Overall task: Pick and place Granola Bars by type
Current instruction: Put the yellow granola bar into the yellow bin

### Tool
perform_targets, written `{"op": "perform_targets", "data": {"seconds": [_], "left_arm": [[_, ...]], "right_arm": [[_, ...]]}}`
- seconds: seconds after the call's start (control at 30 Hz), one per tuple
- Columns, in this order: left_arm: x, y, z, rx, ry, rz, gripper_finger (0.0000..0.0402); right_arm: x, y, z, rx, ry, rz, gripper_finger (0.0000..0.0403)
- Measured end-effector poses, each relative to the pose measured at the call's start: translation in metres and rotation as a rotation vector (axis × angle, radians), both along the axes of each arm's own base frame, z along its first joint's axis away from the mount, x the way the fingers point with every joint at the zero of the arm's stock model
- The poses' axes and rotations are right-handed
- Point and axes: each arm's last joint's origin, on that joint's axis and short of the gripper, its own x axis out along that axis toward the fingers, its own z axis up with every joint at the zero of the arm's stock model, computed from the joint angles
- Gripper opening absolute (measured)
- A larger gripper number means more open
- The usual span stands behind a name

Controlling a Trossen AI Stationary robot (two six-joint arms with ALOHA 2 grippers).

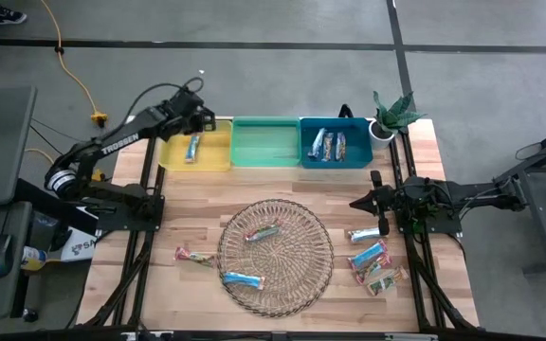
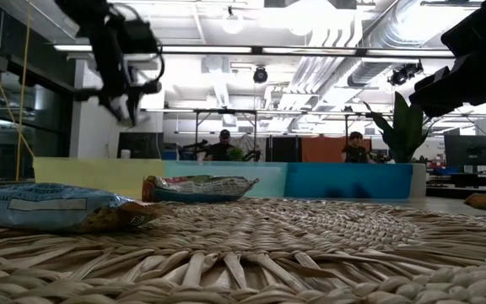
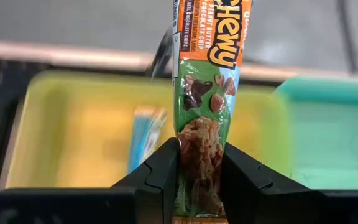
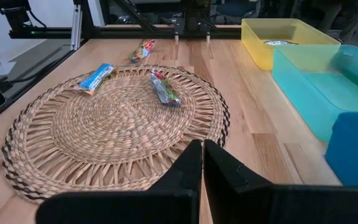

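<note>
Item: chewy granola bar [image 3: 205,106], orange-and-green wrapper, pinched at one end by the left gripper [image 3: 199,167], long axis running straight out from the fingers. Yellow bin [image 3: 73,130] lies directly beyond the bar. Right gripper [image 4: 202,163] closed, empty, waits beside the wicker tray [image 4: 104,130].

Three plastic bins in a row: yellow bin [image 1: 218,157], green bin [image 1: 264,142], blue bin [image 1: 363,143]; one wicker tray [image 1: 297,275]; twelve granola bars [image 1: 243,278] visible (one clamped upright, some overlapping); one potted plant [image 1: 388,116]; two arms
</note>
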Motion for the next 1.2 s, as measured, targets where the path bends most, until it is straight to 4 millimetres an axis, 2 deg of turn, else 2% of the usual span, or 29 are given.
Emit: {"op": "perform_targets", "data": {"seconds": [0.17,0.4,0.83,1.07,1.2], "left_arm": [[-0.007,-0.008,-0.037,-0.075,0.032,0.032,0.0094],[-0.013,-0.015,-0.06,-0.127,0.043,0.052,0.0094],[-0.046,-0.01,-0.087,-0.205,0.119,0.146,0.0094],[-0.051,-0.007,-0.087,-0.203,0.166,0.083,0.0097],[-0.05,-0.008,-0.087,-0.203,0.168,0.079,0.0114]], "right_arm": [[0.0,0.0,0.0,0.0,0.0,0.0,0.0],[0.0,0.0,0.0,0.0,0.0,0.0,0.0],[0.0,0.0,0.0,0.0,0.0,0.0,0.0],[0.0,0.0,0.0,0.0,0.0,0.0,0.0],[0.0,0.0,0.0,0.0,0.0,0.0,0.0]]}}
